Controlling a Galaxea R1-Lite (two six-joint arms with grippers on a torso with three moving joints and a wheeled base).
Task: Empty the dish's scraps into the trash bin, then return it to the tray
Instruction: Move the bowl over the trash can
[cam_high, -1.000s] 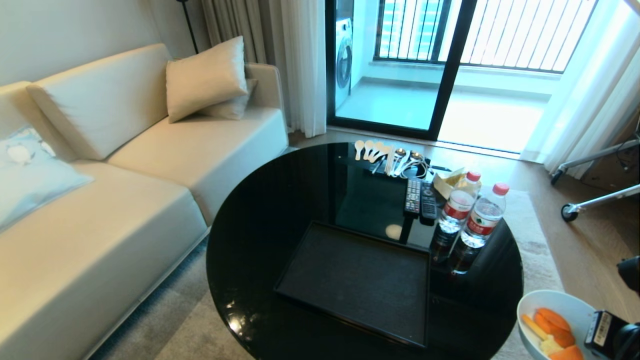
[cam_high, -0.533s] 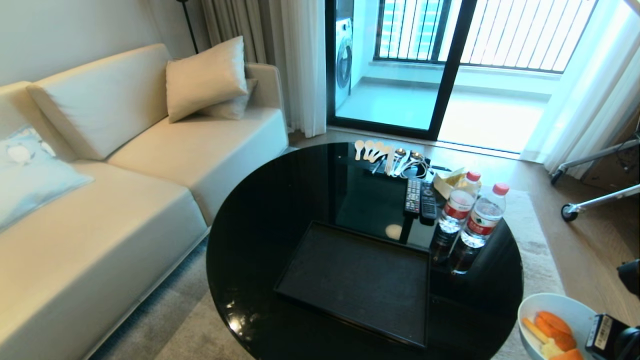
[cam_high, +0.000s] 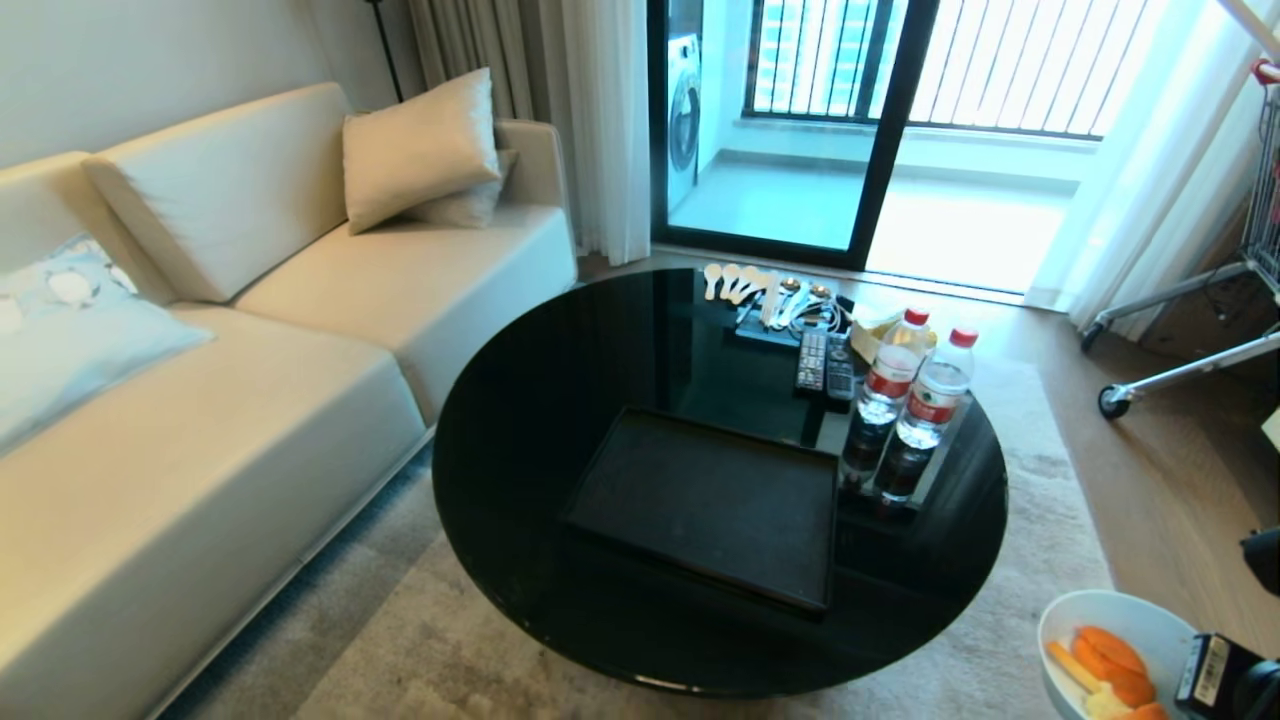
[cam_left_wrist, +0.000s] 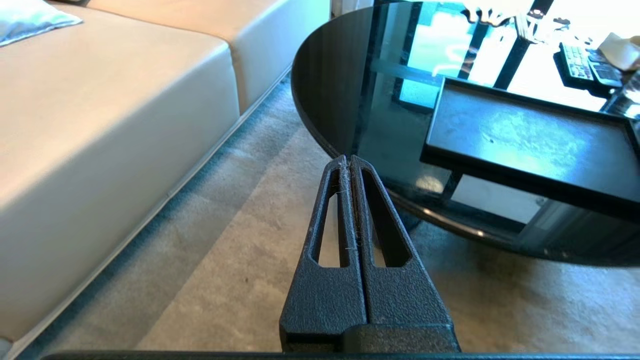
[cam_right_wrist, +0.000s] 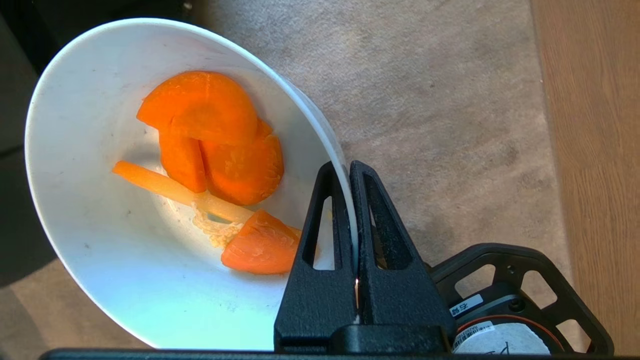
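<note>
The dish (cam_right_wrist: 100, 240), a small white bowl, hangs over the carpet off the table's right front side; in the head view the dish (cam_high: 1095, 620) is at the bottom right corner. It holds the scraps (cam_right_wrist: 215, 145): orange slices and pale yellow pieces. My right gripper (cam_right_wrist: 347, 167) is shut on the bowl's rim, one finger inside and one outside. The black tray (cam_high: 710, 505) lies bare on the round table (cam_high: 530, 420). My left gripper (cam_left_wrist: 348, 160) is shut on nothing, low over the carpet beside the table. The trash bin is out of view.
Two water bottles (cam_high: 915, 400), two remotes (cam_high: 825, 365) and a row of spoons (cam_high: 745, 285) stand on the table's far right part. A cream sofa (cam_high: 250, 400) runs along the left. A wheeled stand's legs (cam_high: 1180, 375) reach in at the right.
The whole head view has shifted: the table and sofa now sit farther off, so the camera has moved back. The dish stays held at the bottom right.
</note>
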